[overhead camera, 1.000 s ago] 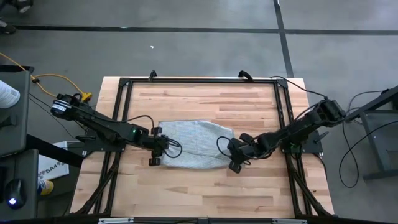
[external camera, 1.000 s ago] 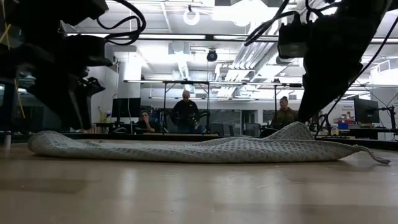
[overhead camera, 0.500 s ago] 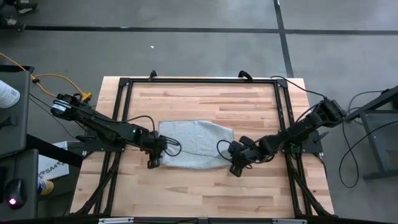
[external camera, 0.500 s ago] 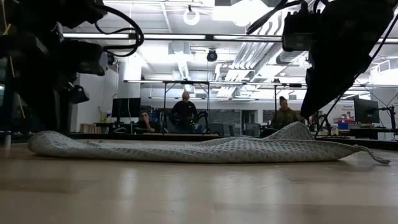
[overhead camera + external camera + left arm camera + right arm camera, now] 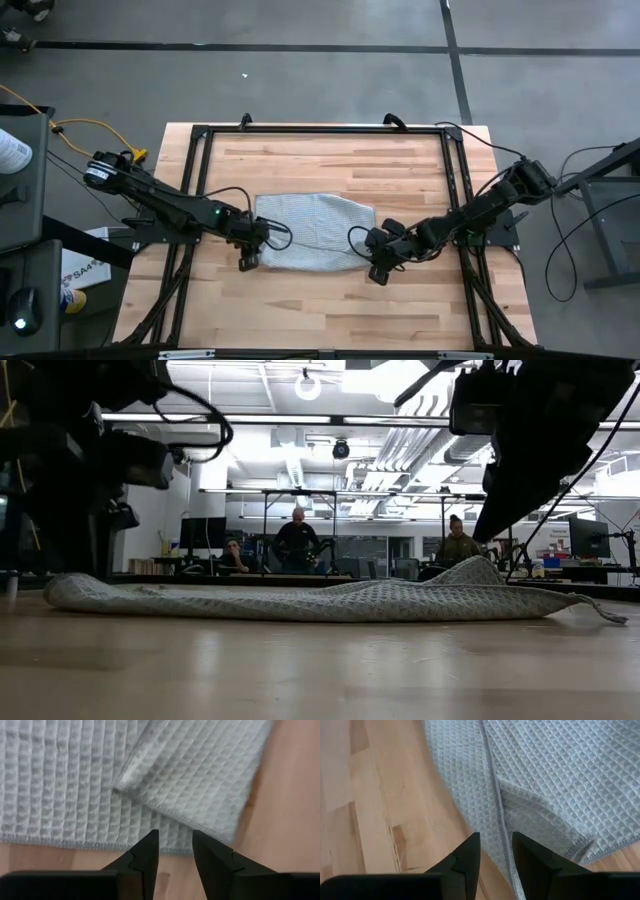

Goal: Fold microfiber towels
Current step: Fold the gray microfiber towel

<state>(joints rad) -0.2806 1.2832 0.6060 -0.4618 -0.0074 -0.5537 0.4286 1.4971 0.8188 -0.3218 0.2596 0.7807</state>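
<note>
The grey-blue microfiber towel [image 5: 315,230] lies spread on the wooden table's middle, a little rumpled. One corner flap [image 5: 200,775] is turned over onto the towel, and near its right end stands a low hump [image 5: 470,573]. My left gripper [image 5: 247,258] hovers open, pointing down at the towel's near left edge [image 5: 172,840], with the hem showing between its fingers. My right gripper [image 5: 377,268] hovers open over the near right edge [image 5: 495,840], where a hem line [image 5: 492,780] runs away from its fingers.
A black frame rail [image 5: 200,180] borders the tabletop on all sides. Bare wood [image 5: 320,310] lies between the towel and the near edge. Beyond the far edge, people [image 5: 298,540] sit and stand in the room behind.
My left gripper has rolled about its own pointing line while staying over the towel's near left edge. The towel has not moved.
</note>
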